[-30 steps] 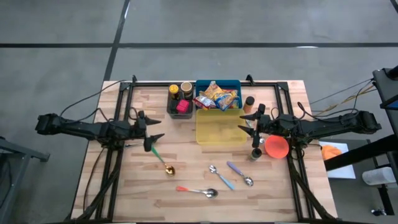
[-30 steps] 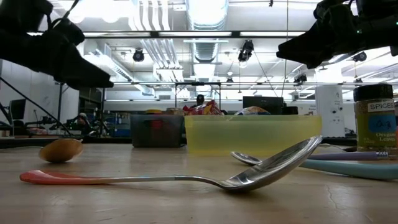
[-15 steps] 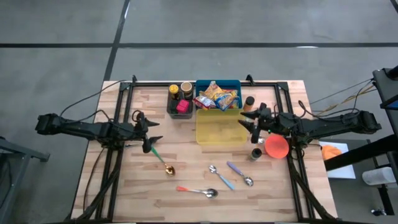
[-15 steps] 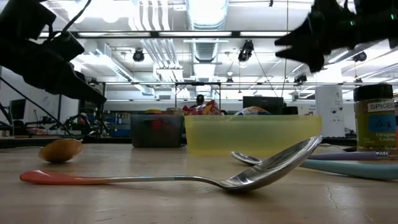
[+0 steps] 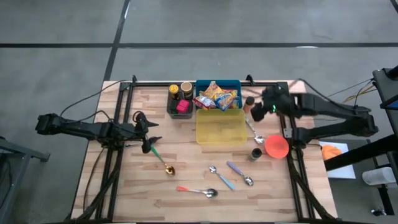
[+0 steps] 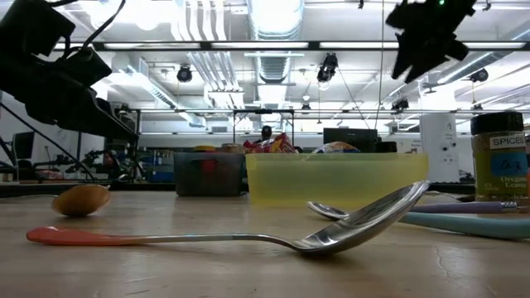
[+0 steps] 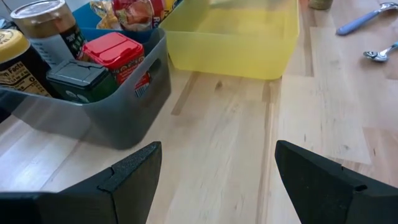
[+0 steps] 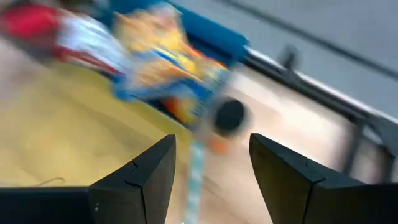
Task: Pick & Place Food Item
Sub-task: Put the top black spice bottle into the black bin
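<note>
Several bright snack packets (image 5: 216,94) lie piled in a blue bin (image 5: 235,83) at the table's far middle; the right wrist view shows them blurred (image 8: 168,56). In front of the blue bin stands a yellow bin (image 5: 221,126). My right gripper (image 5: 258,107) hovers open, high over the table just right of both bins, tipped downward, with nothing between its fingers (image 8: 211,168). My left gripper (image 5: 151,138) waits open at the left, low over the wood (image 7: 217,180).
A grey bin (image 5: 180,104) with jars and a red box stands left of the blue one. A spice bottle (image 5: 249,102), a dark jar (image 5: 256,153) and an orange bowl (image 5: 277,147) are on the right. Several spoons (image 5: 205,191) lie near the front.
My right gripper has risen well above the table and swung toward the far edge, beside the blue bin, tipping downward and rolling as it went. My left gripper has tipped down a little. Nothing on the table has moved.
</note>
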